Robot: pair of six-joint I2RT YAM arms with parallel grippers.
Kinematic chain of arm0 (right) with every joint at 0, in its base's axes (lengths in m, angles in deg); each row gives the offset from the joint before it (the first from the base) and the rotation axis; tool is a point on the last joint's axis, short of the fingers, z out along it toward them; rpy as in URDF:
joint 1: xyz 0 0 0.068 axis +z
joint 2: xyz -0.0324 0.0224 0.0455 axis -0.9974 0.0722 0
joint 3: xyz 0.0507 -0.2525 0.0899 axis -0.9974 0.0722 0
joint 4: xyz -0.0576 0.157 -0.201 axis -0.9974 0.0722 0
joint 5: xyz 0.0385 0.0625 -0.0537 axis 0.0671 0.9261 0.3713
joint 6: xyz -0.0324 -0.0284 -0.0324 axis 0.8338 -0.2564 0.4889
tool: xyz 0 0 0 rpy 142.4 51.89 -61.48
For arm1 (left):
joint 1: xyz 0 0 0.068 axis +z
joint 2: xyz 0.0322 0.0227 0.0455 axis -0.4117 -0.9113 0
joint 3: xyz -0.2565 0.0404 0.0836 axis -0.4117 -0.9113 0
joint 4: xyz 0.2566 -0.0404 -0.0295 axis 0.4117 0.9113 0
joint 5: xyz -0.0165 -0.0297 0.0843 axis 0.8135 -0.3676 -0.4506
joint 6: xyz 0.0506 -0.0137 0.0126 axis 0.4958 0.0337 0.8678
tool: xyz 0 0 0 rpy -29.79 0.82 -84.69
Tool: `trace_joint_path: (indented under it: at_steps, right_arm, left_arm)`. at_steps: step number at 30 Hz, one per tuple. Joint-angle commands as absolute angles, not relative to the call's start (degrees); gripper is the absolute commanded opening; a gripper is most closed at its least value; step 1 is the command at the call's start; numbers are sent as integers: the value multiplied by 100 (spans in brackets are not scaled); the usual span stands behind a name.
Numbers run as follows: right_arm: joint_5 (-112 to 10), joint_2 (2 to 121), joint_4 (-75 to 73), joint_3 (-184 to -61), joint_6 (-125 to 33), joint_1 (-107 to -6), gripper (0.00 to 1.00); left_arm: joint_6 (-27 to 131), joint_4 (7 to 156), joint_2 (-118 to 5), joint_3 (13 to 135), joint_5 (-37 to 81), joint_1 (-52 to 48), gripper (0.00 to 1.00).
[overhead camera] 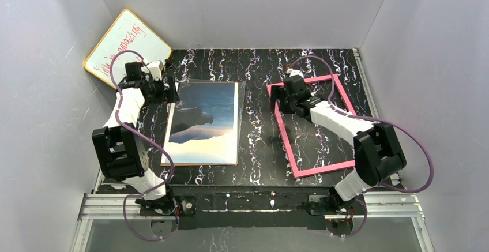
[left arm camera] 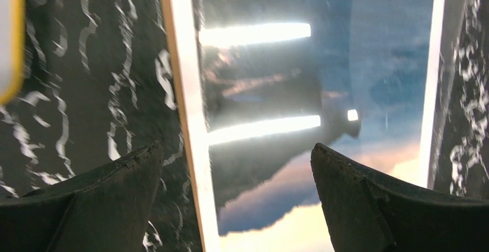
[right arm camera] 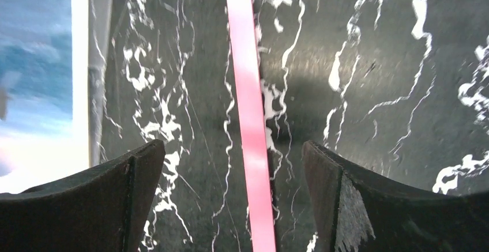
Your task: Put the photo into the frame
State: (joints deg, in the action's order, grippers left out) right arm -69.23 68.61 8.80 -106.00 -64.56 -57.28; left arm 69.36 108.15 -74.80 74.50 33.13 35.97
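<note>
Your left end effector [left arm camera: 235,148] over the photo's [overhead camera: 207,119] edge and right end effector [right arm camera: 232,145] over the frame [right arm camera: 245,90] beside it gape empty. Likely thin, slippery print: pinch its border.

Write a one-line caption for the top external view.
Face-up photo beside pink frame; open left hand straddles the photo's edge, open right hand the frame's rail.

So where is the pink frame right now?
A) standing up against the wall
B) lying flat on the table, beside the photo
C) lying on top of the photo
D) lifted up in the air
B: the frame lies flat on the dark table, to the right of the photo, with a strip of bare table between them.
</note>
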Motion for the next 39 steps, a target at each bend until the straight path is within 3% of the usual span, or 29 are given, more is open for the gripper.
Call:
trace_joint_path:
  at_steps: [1, 16, 22, 25, 29, 35, 39]
  right_arm:
    - [-7437, 7007, 1303, -10455, -6499, -5383, 96]
    - [-8601, 7483, 1937, -10127, -7030, -4456, 77]
    - [-8703, 7615, 2046, -10007, -7233, -4279, 65]
    - [-8685, 7689, 2064, -10011, -7325, -4208, 56]
    - [-8609, 7871, 2121, -10217, -7351, -4075, 35]
    - [-8604, 8354, 2875, -11692, -7547, -3745, 4]
    - [-8543, 8604, 3570, -12935, -7902, -3594, 1]
  left_arm:
    - [7302, 11481, -6740, 7010, 3899, 3495, 98]
    - [7737, 12357, -6715, 7148, 3846, 3231, 98]
    - [7735, 12492, -6676, 7220, 3865, 3085, 98]
    - [7706, 12563, -6639, 7275, 3876, 2996, 98]
    - [7497, 12674, -6610, 7404, 4301, 2963, 98]
    - [7192, 12832, -6789, 7803, 4679, 2954, 98]
    - [7162, 13010, -6913, 8040, 4593, 2961, 98]
